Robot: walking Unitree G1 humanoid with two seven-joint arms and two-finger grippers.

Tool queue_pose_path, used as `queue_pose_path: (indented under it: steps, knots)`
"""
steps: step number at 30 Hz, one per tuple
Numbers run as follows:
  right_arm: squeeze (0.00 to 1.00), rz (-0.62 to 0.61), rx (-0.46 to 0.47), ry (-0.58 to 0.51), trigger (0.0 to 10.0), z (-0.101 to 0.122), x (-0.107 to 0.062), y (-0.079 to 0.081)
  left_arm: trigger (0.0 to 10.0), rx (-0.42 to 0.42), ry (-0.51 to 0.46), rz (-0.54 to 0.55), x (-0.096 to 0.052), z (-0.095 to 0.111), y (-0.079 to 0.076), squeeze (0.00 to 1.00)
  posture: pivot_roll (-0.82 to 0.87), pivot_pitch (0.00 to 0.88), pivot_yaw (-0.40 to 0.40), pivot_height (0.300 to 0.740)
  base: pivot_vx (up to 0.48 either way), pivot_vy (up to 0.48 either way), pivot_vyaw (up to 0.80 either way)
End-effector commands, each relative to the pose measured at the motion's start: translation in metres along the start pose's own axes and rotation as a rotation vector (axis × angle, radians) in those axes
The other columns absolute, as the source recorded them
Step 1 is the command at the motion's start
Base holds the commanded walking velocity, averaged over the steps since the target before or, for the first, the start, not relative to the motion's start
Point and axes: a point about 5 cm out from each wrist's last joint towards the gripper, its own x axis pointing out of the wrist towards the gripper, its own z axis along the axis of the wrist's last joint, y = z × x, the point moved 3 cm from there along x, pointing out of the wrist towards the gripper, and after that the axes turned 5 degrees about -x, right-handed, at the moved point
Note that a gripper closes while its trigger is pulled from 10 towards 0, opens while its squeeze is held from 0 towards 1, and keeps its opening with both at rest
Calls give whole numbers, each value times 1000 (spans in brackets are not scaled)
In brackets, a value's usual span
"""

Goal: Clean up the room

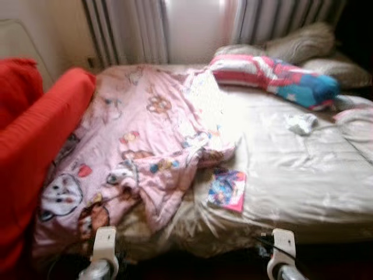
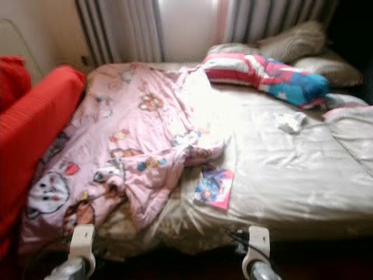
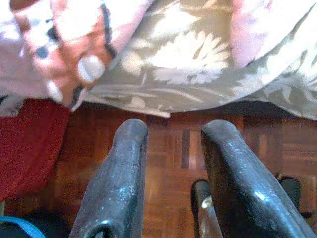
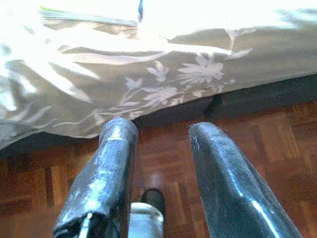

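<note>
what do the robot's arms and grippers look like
Each arm ends in a white block on a silver wrist; a thin black cable runs by the right one. The left gripper and right gripper each have two long, rounded, glossy black fingers, scuffed.

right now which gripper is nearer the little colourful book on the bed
Right. The right gripper hangs just below and right of the book; the left gripper hangs further off, under the pink blanket.

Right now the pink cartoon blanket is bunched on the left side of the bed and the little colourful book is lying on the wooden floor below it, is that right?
Not quite. The pink cartoon blanket is bunched on the left side of the bed, but the colourful book lies on the bed's beige sheet near the front edge, beside the blanket, not on the wooden floor. The left eye view shows it.
</note>
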Motion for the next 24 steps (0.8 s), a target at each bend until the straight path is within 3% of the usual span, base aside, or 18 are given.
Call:
queue_pose_path:
  steps: [1, 24]
  knots:
    - [0, -15, 16, 12, 10000, -4, -1, -5, 10000, 0, 11, -8, 0, -2, -2, 0, 4, 0, 23, 690, 270, 0, 0]
    - [0, -9, 7, 2, 10000, -4, -2, -5, 10000, 10, -1, -6, 0, -2, -2, 0, 2, 0, 24, 690, 257, 0, 0]
